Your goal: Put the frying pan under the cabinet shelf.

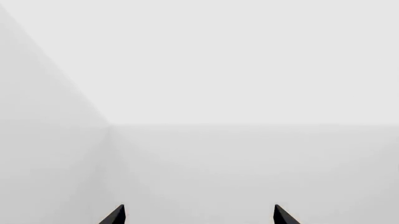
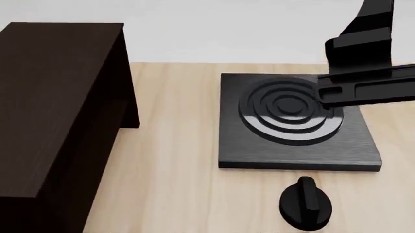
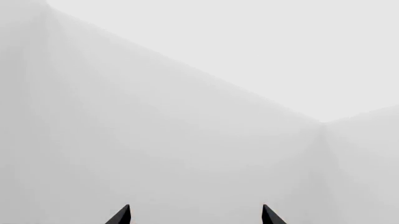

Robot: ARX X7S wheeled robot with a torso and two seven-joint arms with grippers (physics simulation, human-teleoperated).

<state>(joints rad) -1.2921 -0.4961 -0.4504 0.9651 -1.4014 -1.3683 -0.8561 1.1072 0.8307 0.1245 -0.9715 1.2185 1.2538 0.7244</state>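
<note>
Fingers (image 1: 118, 215) of the left gripper (image 1: 199, 215) and the right gripper (image 3: 194, 215) are spread apart, grasping nothing, facing blank pale walls, while the cabinet shelf (image 2: 55, 111) stands at the worktop's (image 2: 175, 160) left edge beside the stove plate (image 2: 295, 124), with no frying pan visible

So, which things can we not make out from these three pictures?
- Frying pan: in no view.
- Space under the cabinet shelf: head view, hidden by its own top and side panel.
- Left claw, right claw: wrist views, cut by the edge; only spread tips show, facing blank walls.
</note>
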